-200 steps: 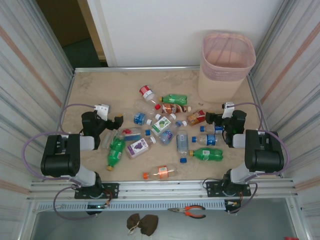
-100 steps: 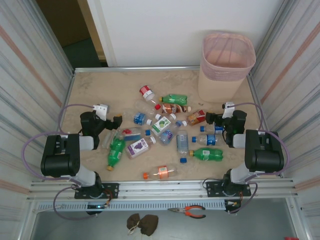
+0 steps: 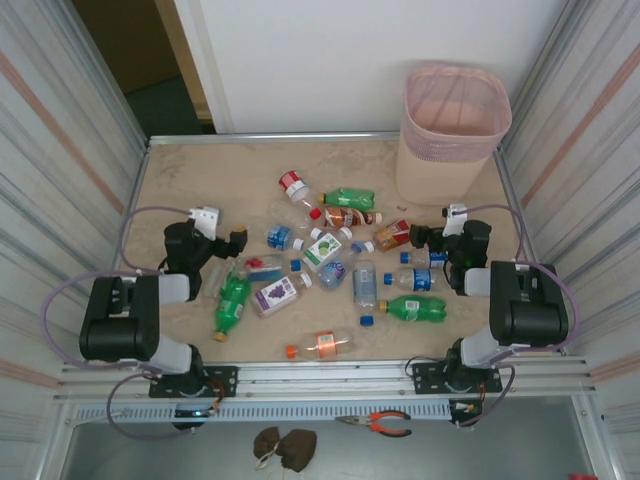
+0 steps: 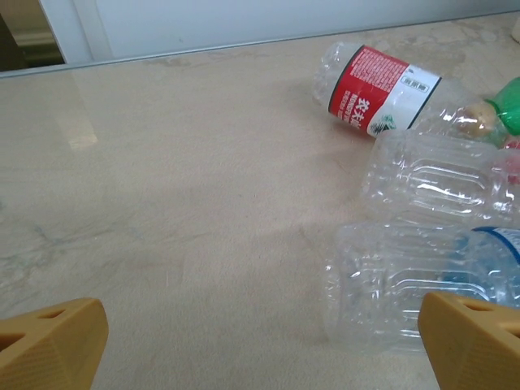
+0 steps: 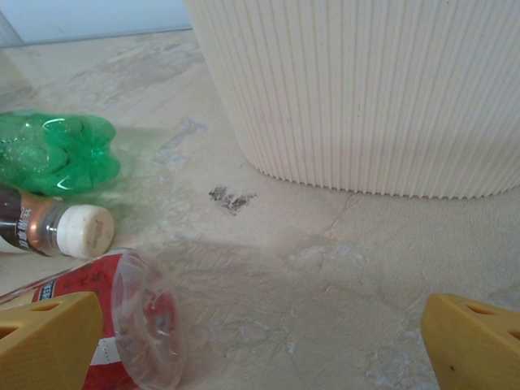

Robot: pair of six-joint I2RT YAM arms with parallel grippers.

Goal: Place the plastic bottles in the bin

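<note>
Small plastic bottles (image 3: pixel 322 250) lie scattered across the middle of the beige table (image 3: pixel 200 180). The pale pink mesh bin (image 3: pixel 440 165) stands upright at its far right corner. The left end effector (image 3: pixel 237 239) and right end effector (image 3: pixel 418 237) flank the pile, both spread wide and empty.

The tabletop (image 4: pixel 162 203) looked like smooth, pale, stone-patterned laminate with a faint sheen. Ahead of the left gripper (image 4: pixel 260 349), the clear bottle (image 4: pixel 406 292) was glossy, ribbed, transparent plastic. That gripper's own fingers (image 4: pixel 49 341) were matt orange plastic. Ahead of the right gripper (image 5: pixel 260 349), the bin (image 5: pixel 366 89) showed matt, finely ribbed pale plastic, and the green bottle (image 5: pixel 49 154) was glossy and translucent.
</note>
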